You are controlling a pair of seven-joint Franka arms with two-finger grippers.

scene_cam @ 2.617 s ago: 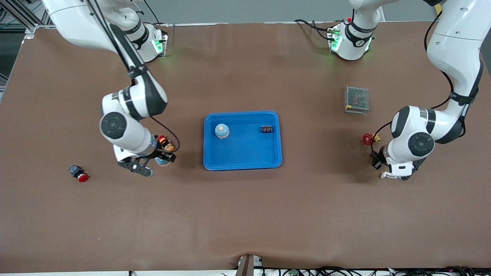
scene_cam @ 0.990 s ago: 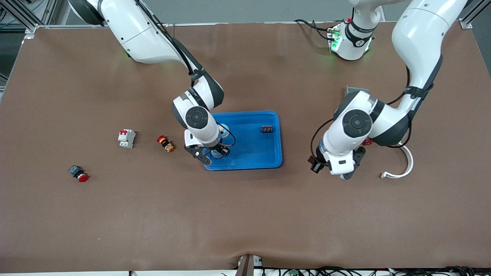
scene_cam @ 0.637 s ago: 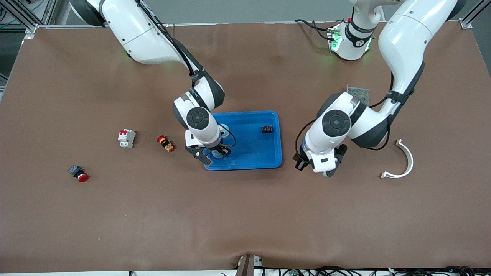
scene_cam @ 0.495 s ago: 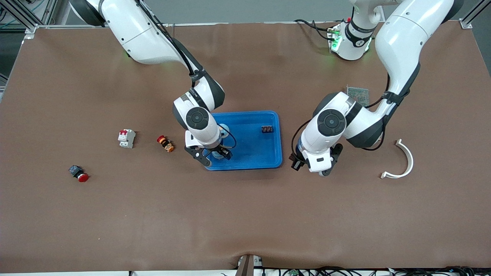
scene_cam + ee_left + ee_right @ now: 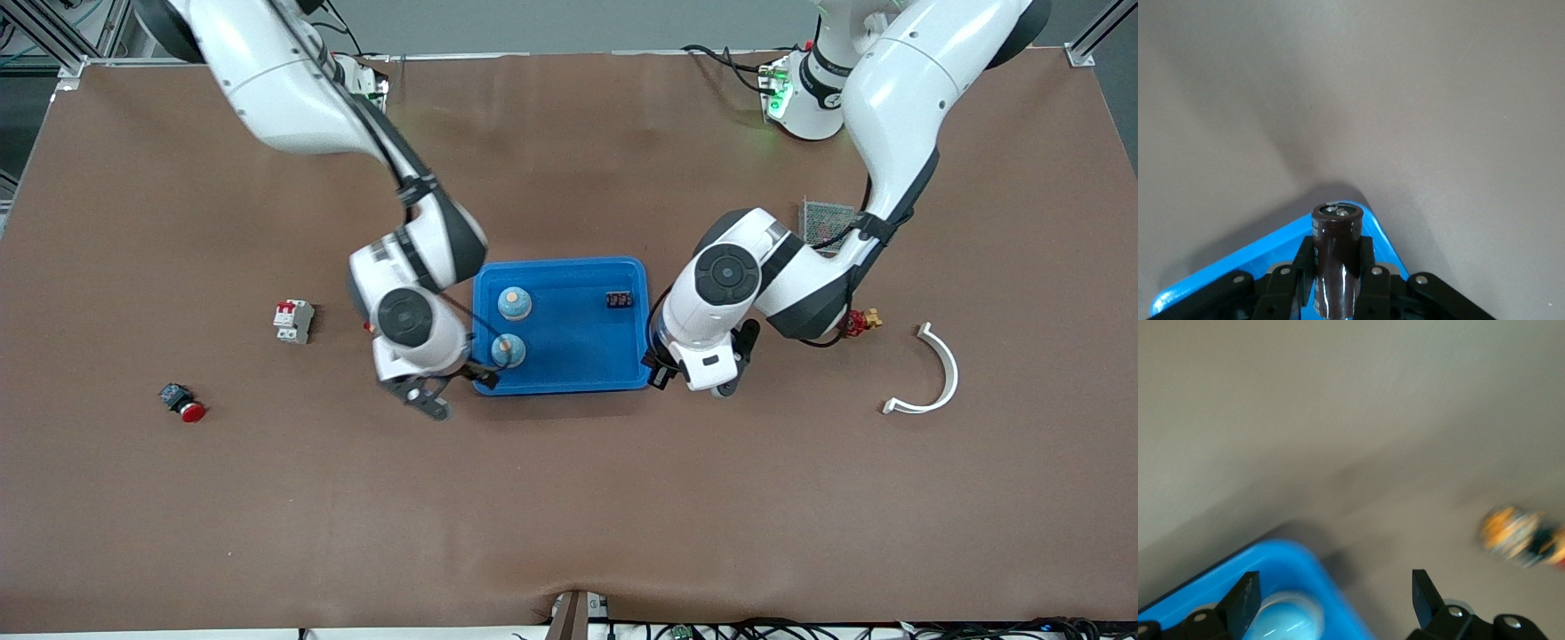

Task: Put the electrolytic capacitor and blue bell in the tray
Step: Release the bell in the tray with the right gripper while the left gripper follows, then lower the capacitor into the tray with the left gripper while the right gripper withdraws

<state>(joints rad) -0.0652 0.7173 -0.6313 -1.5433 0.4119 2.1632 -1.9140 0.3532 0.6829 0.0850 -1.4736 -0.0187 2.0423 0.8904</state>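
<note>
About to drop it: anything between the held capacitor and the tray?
Nothing visible. The left claw holds the capacitor at the tray's rim; the floor beside it is bare, both bells lying toward the right arm's end.

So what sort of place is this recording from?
Most likely a robotics lab bench for sorting small electrical parts. A brown mat-covered table holds a blue tray, a circuit breaker and a red push button, and cables run along its edge.
</note>
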